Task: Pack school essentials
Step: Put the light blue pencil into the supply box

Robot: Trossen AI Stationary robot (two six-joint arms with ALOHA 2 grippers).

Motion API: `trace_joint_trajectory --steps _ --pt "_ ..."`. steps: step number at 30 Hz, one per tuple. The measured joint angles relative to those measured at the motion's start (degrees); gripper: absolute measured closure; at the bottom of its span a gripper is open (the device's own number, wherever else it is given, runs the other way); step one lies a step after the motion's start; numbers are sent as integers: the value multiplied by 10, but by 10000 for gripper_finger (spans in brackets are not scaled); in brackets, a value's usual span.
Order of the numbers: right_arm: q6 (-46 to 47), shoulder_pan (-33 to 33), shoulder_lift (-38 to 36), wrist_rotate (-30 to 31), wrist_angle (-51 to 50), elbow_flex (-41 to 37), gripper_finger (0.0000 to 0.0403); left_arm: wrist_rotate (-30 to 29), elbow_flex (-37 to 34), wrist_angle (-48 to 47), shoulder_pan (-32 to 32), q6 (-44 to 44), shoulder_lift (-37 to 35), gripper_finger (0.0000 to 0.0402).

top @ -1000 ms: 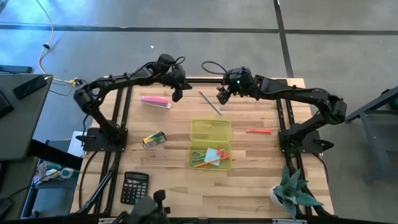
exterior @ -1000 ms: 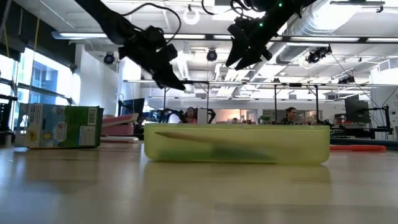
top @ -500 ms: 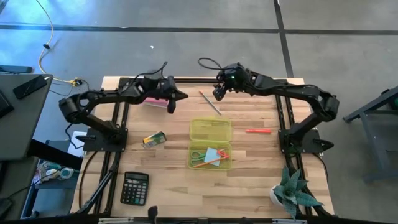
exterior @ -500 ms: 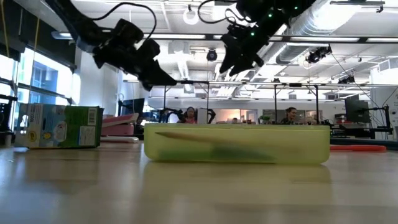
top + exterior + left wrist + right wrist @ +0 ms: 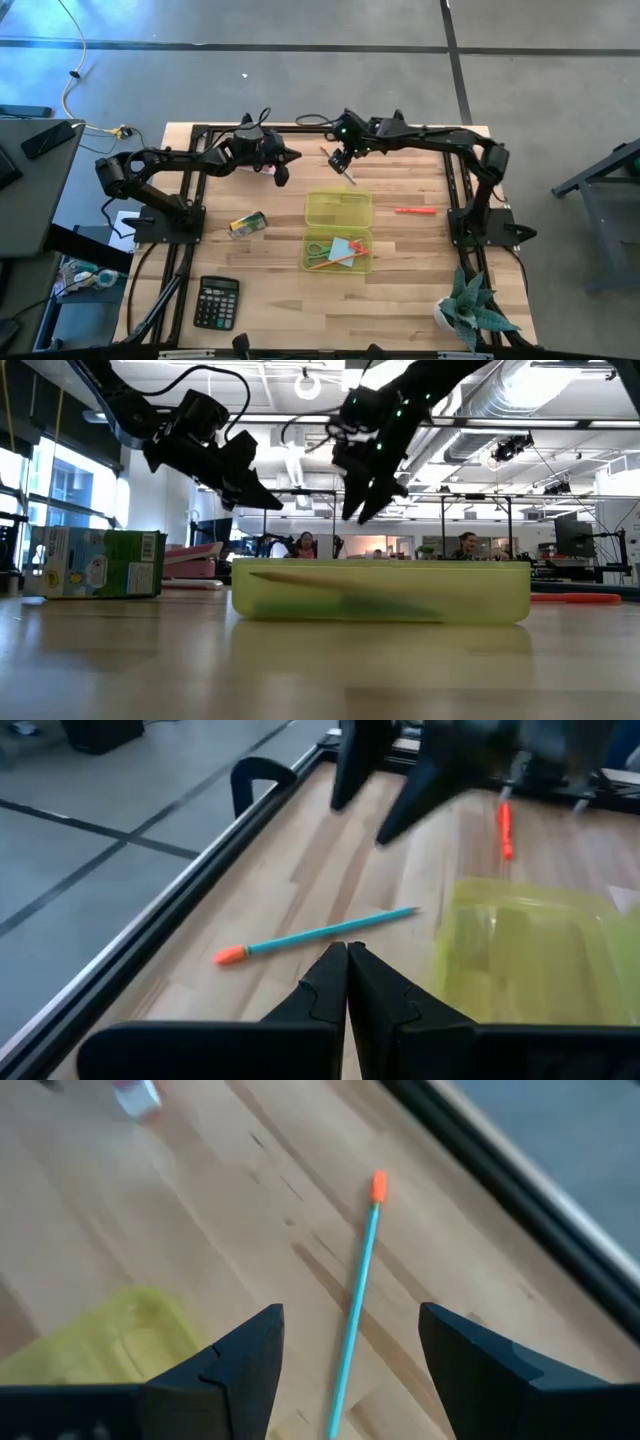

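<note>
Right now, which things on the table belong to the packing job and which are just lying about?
Job:
teal pencil
red pen
crayon box
scissors, blue note pad and orange pencil, already in the yellow case

Lying about:
calculator
plant

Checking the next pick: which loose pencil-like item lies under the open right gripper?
The teal pencil with the orange tip, beneath the right gripper; the red one lies apart.

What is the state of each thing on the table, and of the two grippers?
Left gripper: shut, empty.
Right gripper: open, above the pencil.
Thin teal pencil with orange end: lying flat on the wood.
Translucent yellow-green plastic case: open, holding scissors and note pad.
Orange pencil: lying inside the case.
</note>
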Motion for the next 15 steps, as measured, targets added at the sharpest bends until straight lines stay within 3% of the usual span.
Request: trace_joint_trajectory --steps 15 --pt "31 6 115 -11 -5 0 181 0 0 3 -2 0 0 401"
